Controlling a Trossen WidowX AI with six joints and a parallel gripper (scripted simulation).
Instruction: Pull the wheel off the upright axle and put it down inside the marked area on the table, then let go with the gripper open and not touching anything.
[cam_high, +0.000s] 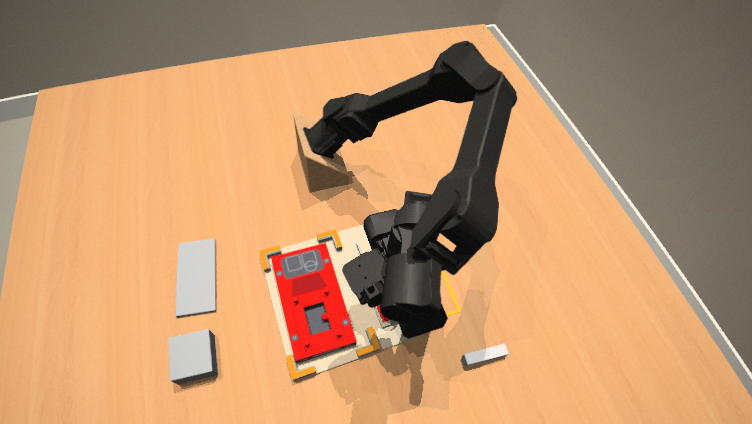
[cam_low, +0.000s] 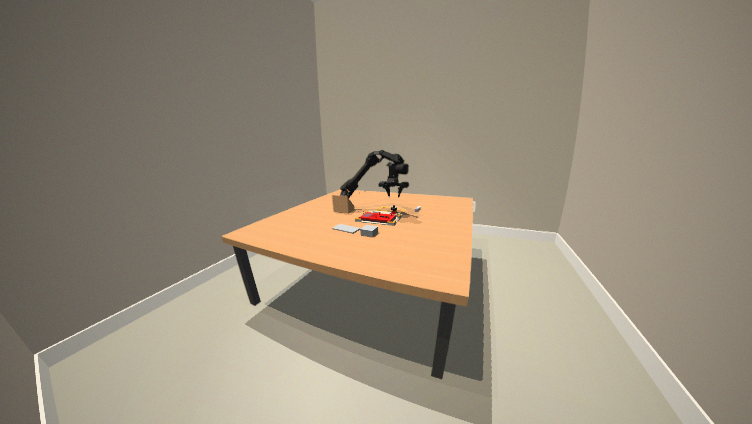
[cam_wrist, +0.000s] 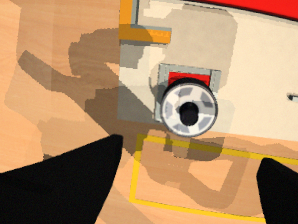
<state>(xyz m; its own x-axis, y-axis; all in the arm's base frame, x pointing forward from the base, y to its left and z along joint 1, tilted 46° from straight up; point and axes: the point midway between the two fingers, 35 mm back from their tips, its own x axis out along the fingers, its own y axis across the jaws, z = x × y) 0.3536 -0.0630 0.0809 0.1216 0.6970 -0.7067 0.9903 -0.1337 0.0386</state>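
Note:
The wheel, white-grey with a dark hub, sits on the upright axle over a small red mount at the edge of the beige board. In the top view the arm hides it. The marked area is a yellow outline on the table right beside the board. My gripper is open and empty. It hangs well above the wheel, pointing down, with a dark finger on each side of the wrist view.
A red plate lies on the board between orange corner brackets. Two grey blocks lie to the left and a small grey bar to the right. The arm's brown wedge base stands behind.

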